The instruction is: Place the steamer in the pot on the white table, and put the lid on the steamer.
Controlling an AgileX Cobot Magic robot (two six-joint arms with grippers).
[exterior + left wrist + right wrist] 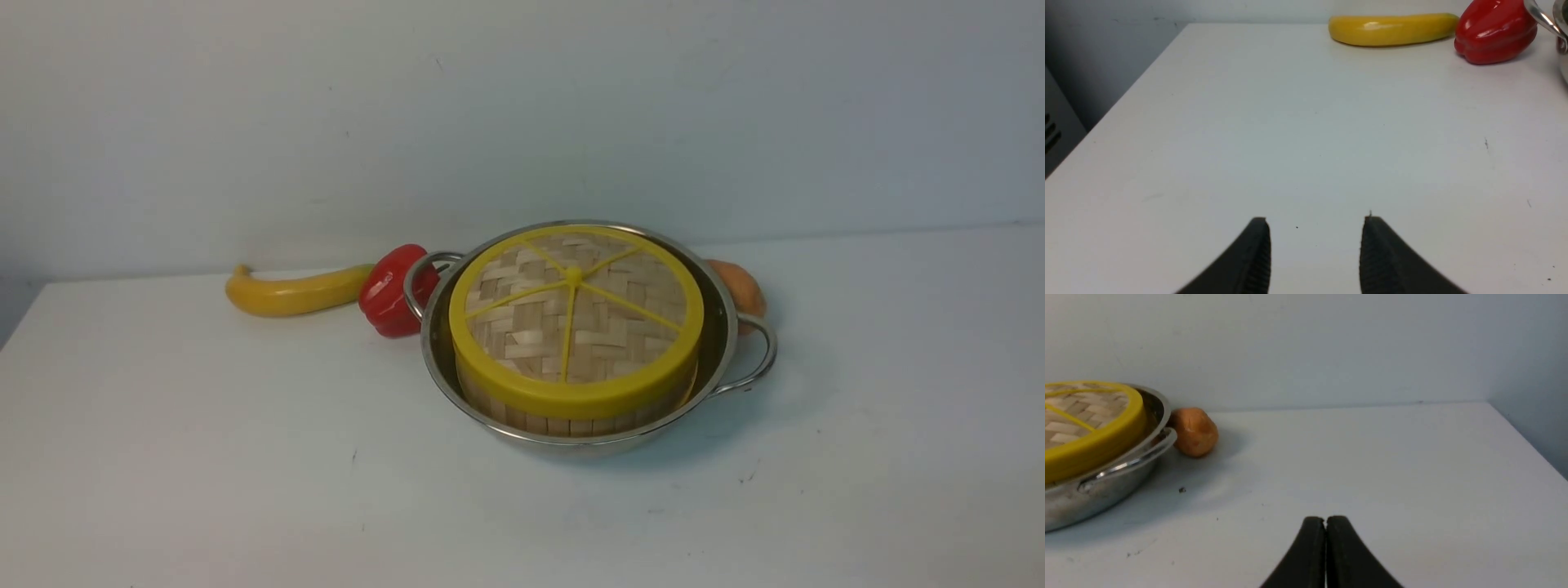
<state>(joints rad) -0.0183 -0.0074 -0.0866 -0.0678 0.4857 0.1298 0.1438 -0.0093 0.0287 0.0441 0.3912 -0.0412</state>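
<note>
Sitting in the wide shiny steel pot (718, 327) near the back edge of the plain white table (204, 457), the round bamboo steamer (563, 420) wears its flat woven lid with yellow spokes (575, 314) — the job looks done. The left gripper (1314, 249) is spread wide with nothing in it; the right gripper (1326, 547) is pressed together, holding nothing. The lid sits level on the steamer.
</note>
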